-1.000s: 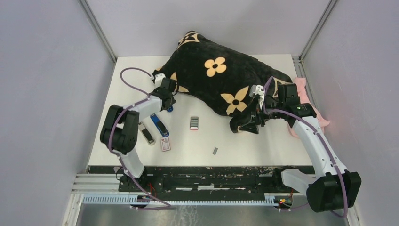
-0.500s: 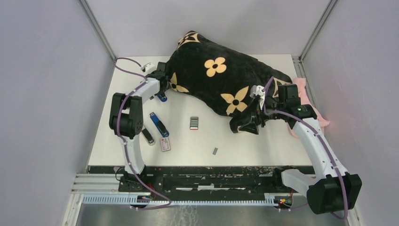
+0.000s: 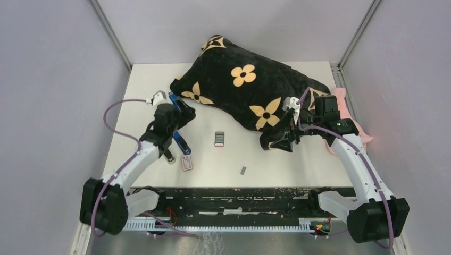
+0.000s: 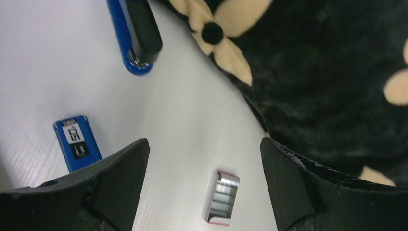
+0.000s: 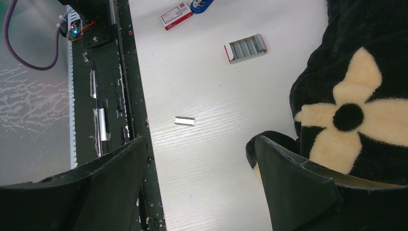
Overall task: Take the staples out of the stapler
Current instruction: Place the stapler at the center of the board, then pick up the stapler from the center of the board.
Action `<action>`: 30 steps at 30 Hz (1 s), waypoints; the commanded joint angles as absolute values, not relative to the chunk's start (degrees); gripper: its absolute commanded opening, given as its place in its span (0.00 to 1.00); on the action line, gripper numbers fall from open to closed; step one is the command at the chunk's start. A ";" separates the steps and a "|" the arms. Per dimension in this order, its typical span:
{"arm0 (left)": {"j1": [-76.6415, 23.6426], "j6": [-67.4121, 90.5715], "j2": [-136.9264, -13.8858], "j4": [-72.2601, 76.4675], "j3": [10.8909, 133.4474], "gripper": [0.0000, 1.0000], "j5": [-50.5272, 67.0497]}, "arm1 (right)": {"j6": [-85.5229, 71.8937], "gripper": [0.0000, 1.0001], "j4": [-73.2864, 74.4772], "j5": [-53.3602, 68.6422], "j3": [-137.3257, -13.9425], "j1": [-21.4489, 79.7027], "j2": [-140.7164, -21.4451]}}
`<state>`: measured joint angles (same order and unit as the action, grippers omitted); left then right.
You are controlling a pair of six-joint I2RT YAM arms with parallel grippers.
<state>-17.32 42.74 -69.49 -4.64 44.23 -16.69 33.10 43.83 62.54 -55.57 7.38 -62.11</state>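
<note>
The left gripper (image 4: 203,144) and right gripper (image 5: 198,139) are hanging wide open, empty, while the staples (image 5: 184,121) are lying on the table (image 5: 207,86) between them, likely light, slippery, brittle, best pinched across the long sides.

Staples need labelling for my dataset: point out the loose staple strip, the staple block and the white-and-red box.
loose staple strip (image 5: 184,121), right wrist view, its middle
staple block (image 4: 223,198), left wrist view, its top face
white-and-red box (image 3: 186,163), top view, its centre
</note>
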 commanded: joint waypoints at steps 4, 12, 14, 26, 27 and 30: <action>-17.14 38.81 -55.08 17.76 27.84 0.92 6.90 | 34.44 0.89 42.89 64.62 -55.20 7.10 -60.86; -17.14 42.35 -50.74 24.96 20.63 0.90 16.03 | 34.72 0.89 42.68 64.51 -54.89 7.12 -60.73; -17.14 43.05 -50.75 24.82 20.33 0.89 17.47 | 34.72 0.89 42.65 64.61 -54.85 7.12 -60.63; -17.67 42.51 -44.21 19.17 18.37 0.91 20.13 | 34.71 0.89 42.58 64.86 -54.77 7.10 -60.66; -17.67 42.30 -43.29 18.44 18.37 0.91 20.13 | 34.72 0.89 42.60 64.86 -54.76 7.12 -60.65; -17.67 42.10 -41.03 17.46 18.49 0.92 20.38 | 34.72 0.89 42.54 64.86 -54.78 7.12 -60.78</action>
<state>-17.45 41.74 -43.86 18.33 18.28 18.76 33.91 43.79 62.94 -54.72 7.38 -61.84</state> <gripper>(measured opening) 0.916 0.888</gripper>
